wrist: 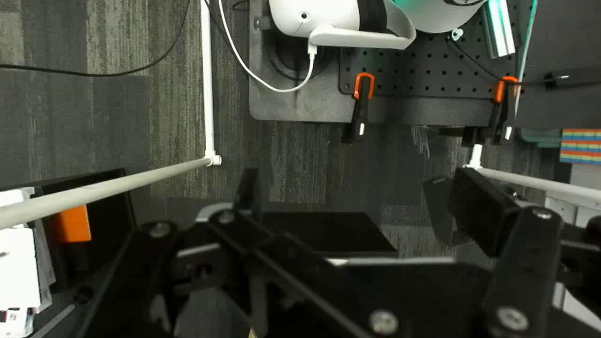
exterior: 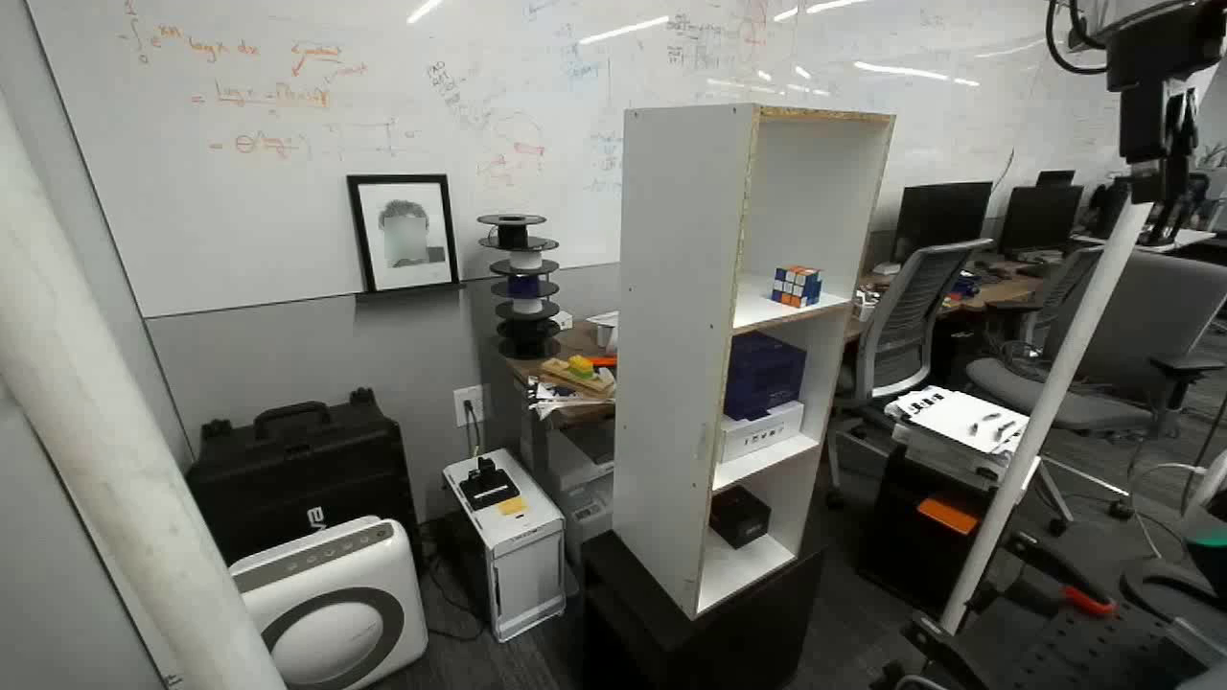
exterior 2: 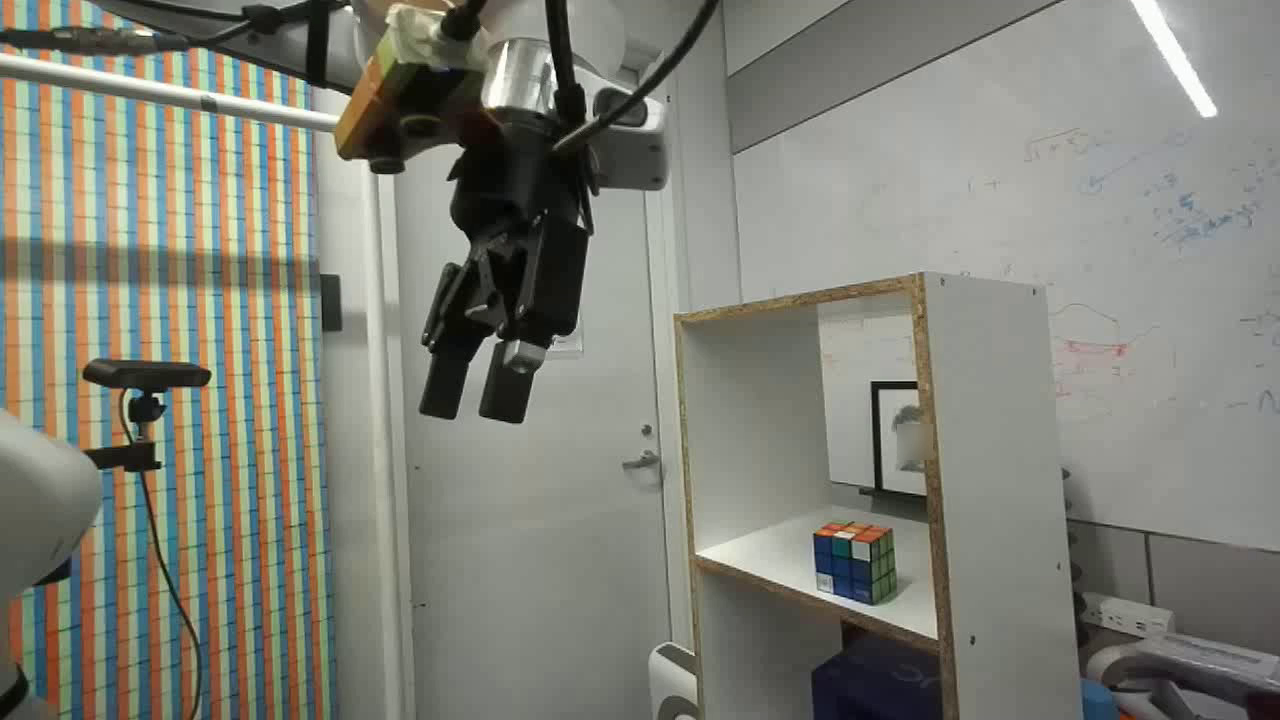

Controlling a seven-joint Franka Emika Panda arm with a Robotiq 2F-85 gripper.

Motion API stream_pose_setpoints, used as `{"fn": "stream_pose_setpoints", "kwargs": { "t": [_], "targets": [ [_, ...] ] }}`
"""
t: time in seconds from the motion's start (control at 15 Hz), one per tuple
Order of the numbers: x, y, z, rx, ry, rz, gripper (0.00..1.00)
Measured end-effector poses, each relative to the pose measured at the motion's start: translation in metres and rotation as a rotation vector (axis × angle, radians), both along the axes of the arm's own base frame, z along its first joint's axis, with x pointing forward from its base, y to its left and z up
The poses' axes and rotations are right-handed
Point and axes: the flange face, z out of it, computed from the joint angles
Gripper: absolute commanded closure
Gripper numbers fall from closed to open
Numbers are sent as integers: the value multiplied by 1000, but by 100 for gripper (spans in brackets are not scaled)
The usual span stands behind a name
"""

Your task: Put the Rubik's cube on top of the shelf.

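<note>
The Rubik's cube (exterior: pixel 798 286) stands inside the shelf (exterior: pixel 679 307), not yet on its top

In an exterior view, the cube rests on the floor of the uppermost compartment (exterior: pixel 815 192), near to its front edge; a dark blue box (exterior: pixel 764 376) stands one level lower. I judge the cube to be light and stiff, not easily broken, but its plastic faces can be a little slippery and its layers may turn. So it is better to take hold of two opposite side faces, across the middle layer, with an even and moderate pressure.

In an exterior view, the gripper (exterior 2: pixel 474 405) points downward, higher than the cube and well apart from it. Its jaws stand clearly apart, and nothing is held between them. The top panel (exterior 2: pixel 800 299) is shown almost edge-on, so I cannot say how its upper face looks. As the cube is under this panel, I think the gripper should reach it through the front.

In the wrist view, the fingers (wrist: pixel 483 211) are far from each other, with dark carpet (wrist: pixel 300 164) visible beyond the gap; the cube does not appear here.
</note>
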Motion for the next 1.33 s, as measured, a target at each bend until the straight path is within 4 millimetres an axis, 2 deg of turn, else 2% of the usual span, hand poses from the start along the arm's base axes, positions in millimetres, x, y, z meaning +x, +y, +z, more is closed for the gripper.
{"fn": "stream_pose_setpoints", "kwargs": {
  "t": [0.73, 0.93, 1.07, 1.2, 1.33],
  "targets": [
    [4, -1, 5, -11, -40, 1, 0],
    [32, -1, 2, -51, -219, 15, 0],
    [57, 0, -7, -56, -347, 3, 0],
    [84, 2, -22, -45, -451, -16, 0],
    [110, 3, -48, -25, -512, -27, 0]
  ]
}}
